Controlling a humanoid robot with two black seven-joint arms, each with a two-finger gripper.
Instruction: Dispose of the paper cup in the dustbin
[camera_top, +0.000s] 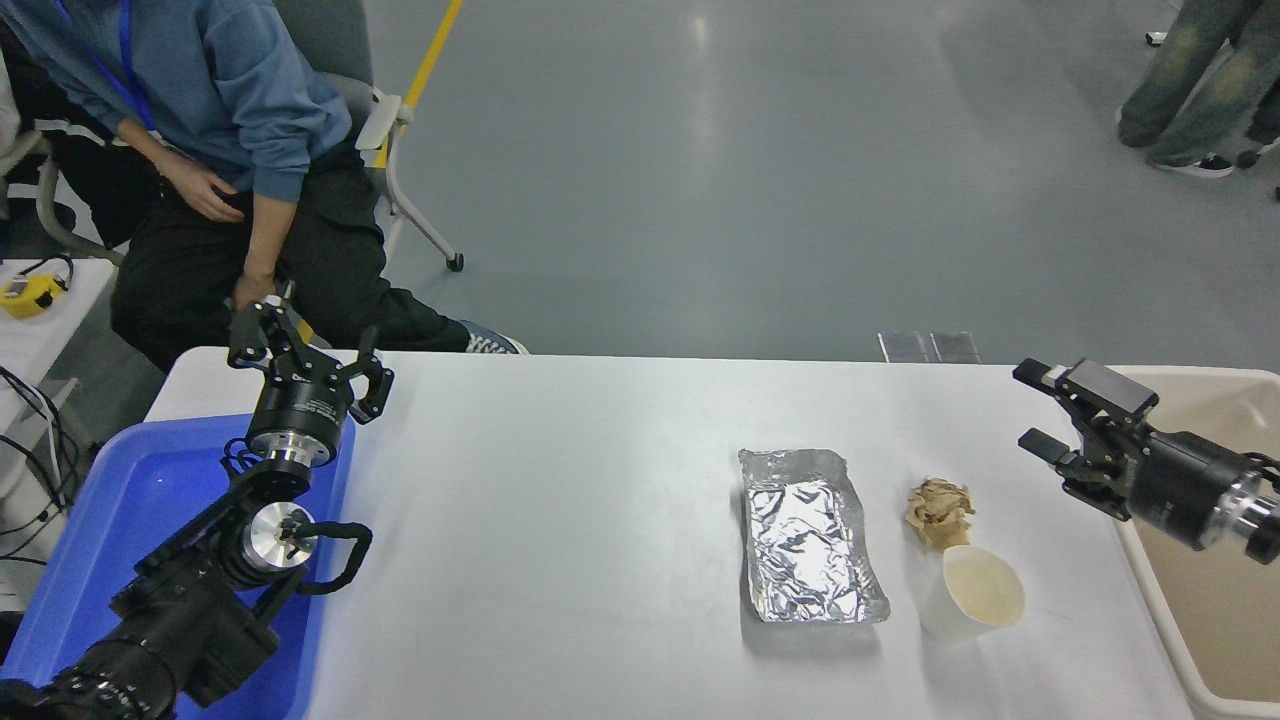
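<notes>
We see one paper cup (972, 606) standing on the white table (560, 500) toward its near right part, mouth tilted toward us so the cream inside shows. It carries no print or label that we can read. Just beyond it, touching or nearly touching its far rim, lies one crumpled brown paper ball (940, 510). Just left of the cup lies one crinkled silver foil tray (808, 535), apart from both.

To the right, at the table's edge, stands one beige dustbin (1180, 640); the cup is outside it, on the table. Over the bin's far-left rim we see the right gripper (1035, 410), reaching in from the right edge and pointing left toward the table, its fingers spread wide with nothing between them, well apart from the cup.

On the far left sits one bright blue plastic tray (110, 520). The left gripper (305, 350) is parked above the tray's far right corner, its fingers splayed apart and empty. A pale band of small lettering runs round its black wrist, too small for us to read.

We count one person (220, 150) in a blue hoodie seated beyond the table's left corner, and one pair of legs (1190, 80) standing at the top right. A small yellow device (25, 295) rests on a side table at the left.
</notes>
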